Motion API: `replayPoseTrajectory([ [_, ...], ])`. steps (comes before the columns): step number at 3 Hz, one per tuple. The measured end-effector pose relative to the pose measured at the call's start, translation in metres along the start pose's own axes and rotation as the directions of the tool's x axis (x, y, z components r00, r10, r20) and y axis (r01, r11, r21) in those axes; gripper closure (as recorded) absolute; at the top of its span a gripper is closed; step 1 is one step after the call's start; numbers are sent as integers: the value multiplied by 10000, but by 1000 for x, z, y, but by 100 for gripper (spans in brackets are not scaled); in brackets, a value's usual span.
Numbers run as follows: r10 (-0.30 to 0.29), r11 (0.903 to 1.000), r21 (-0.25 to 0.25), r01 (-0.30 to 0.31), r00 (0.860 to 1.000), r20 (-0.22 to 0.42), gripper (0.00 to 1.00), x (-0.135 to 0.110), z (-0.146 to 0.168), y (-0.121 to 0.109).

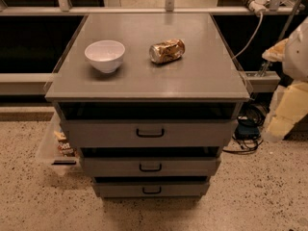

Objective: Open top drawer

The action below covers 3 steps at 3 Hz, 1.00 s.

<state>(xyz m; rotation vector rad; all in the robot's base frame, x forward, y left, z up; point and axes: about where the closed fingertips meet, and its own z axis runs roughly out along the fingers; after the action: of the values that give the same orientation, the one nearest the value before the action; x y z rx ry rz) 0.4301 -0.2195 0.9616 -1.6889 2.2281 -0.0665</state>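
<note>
The top drawer [103,134] is the widest grey front of three stacked under the grey cabinet top [202,76]. Its small black loop handle [150,133] sits at centre. A dark gap shows between the cabinet top and the drawer front. My gripper [280,121] is the cream-coloured end of the arm at the right edge. It hangs beside the cabinet's right front corner, apart from the drawer and well right of the handle.
A white bowl [105,55] and a crushed can [167,51] lie on the cabinet top. Two narrower drawers [150,167] sit below. A clear bin with snacks [58,146] stands on the floor at left. Cables and a blue device [248,126] lie at right.
</note>
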Motion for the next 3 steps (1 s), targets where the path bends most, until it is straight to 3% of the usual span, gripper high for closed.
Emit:
replayPoseTrajectory([
  [1, 286, 9996, -90, -278, 9949, 967, 0, 14, 26, 32],
  [2, 1299, 9905, -756, -1149, 9625, 2383, 0, 41, 93, 71],
  [3, 2660, 9613, -1729, -2146, 8869, 3778, 0, 47, 173, 93],
])
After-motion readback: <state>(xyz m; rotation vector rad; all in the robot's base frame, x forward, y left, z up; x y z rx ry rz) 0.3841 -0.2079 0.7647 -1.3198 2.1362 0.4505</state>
